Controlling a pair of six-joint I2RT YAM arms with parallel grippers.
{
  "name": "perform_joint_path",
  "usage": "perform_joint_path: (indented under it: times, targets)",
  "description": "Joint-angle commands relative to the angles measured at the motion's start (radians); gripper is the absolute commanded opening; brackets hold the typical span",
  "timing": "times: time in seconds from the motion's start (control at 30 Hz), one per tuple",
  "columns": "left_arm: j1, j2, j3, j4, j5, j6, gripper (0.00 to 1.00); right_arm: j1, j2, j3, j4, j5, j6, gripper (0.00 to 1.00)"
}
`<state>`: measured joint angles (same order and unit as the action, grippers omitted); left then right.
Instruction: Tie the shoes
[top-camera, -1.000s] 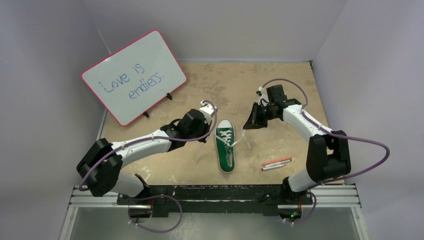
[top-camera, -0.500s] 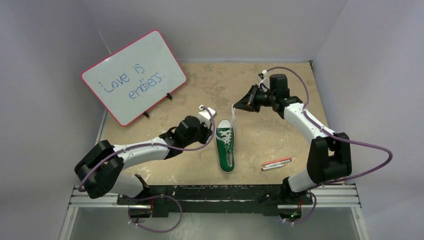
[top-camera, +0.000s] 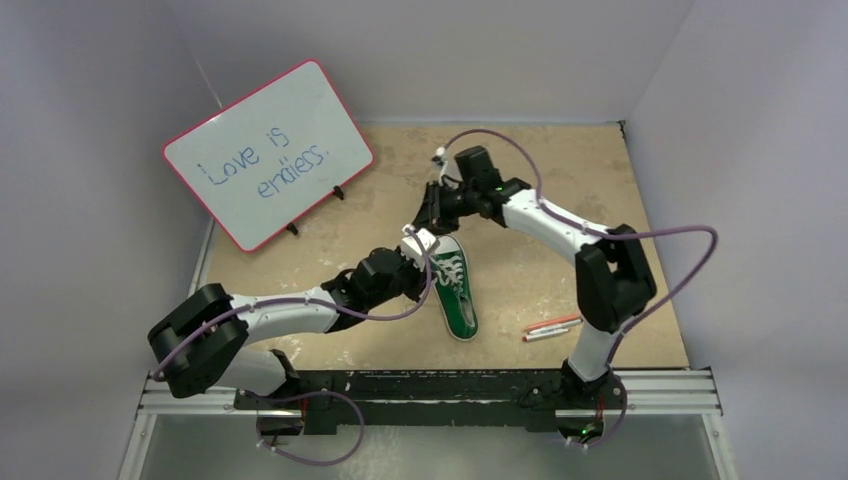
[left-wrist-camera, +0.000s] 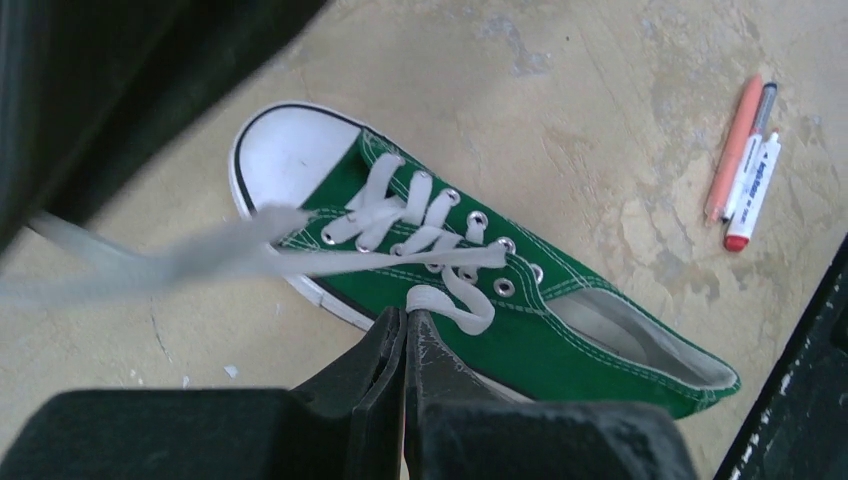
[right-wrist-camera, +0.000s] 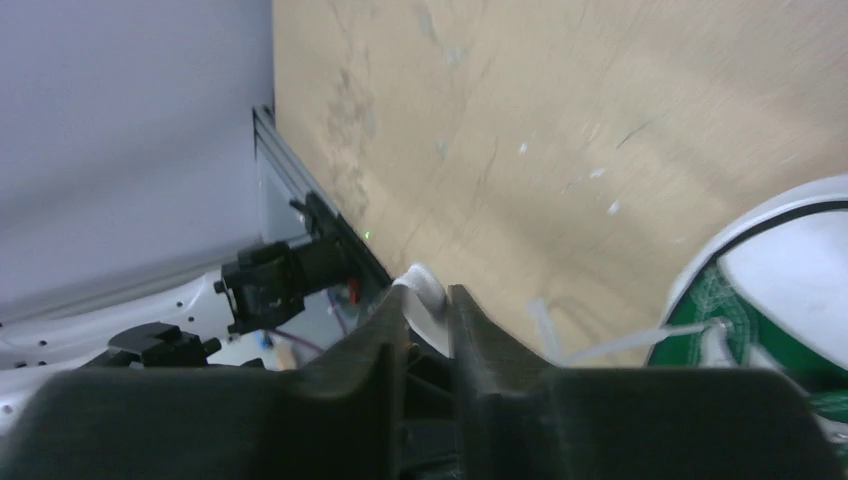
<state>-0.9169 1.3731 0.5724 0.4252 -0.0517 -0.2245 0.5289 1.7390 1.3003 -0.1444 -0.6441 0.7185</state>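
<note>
The shoe (top-camera: 458, 295) is lying mid-table, toe far, as the right gripper (right-wrist-camera: 427, 300) is opening on a lace (left-wrist-camera: 200, 255) it has carried far-left for crossing, while the left gripper (left-wrist-camera: 405, 335), fingers closed, is seemingly anchoring the other lace (left-wrist-camera: 452, 305).

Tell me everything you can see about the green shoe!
It's one small green sneaker, looks like canvas, with a white rubber toe cap, white sole, silver eyelets and untied white laces. It lies sole down on the tan table. One lace is drawn loosely sideways, at the opening right gripper. The left gripper, shut, touches a lace loop over the shoe.
</note>
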Motion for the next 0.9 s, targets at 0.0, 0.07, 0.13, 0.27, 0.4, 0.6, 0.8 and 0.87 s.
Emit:
perform_joint_path:
  times: [0.0,0.07,0.13,0.27,0.4,0.6,0.8,0.87]
  targets:
    - [-0.022,-0.074,-0.043,0.067,0.007,-0.014,0.0,0.057,0.055,0.136,-0.387,-0.059,-0.152,0.41]
    - [-0.026,-0.087,-0.064,0.083,0.006,-0.022,0.0,0.023,0.016,0.114,-0.419,-0.062,-0.176,0.61]
    - [-0.029,-0.087,-0.068,0.087,0.004,-0.029,0.0,-0.015,-0.004,0.107,-0.432,-0.031,-0.189,0.7]
    - [-0.029,-0.074,-0.053,0.067,0.009,-0.038,0.0,-0.093,0.021,0.163,-0.605,-0.007,-0.314,0.73]
    - [-0.029,-0.06,-0.041,0.061,0.004,-0.075,0.0,-0.119,-0.033,0.153,-0.654,0.082,-0.376,0.74]
    - [-0.029,0.006,0.023,0.024,0.045,-0.175,0.0,-0.127,-0.175,-0.022,-0.571,0.129,-0.386,0.72]
    - [-0.028,0.081,0.059,0.061,0.157,-0.289,0.0,-0.123,-0.363,-0.228,-0.387,0.145,-0.392,0.68]
    - [-0.024,0.102,0.086,0.029,0.168,-0.286,0.0,-0.119,-0.454,-0.309,-0.307,0.136,-0.398,0.66]
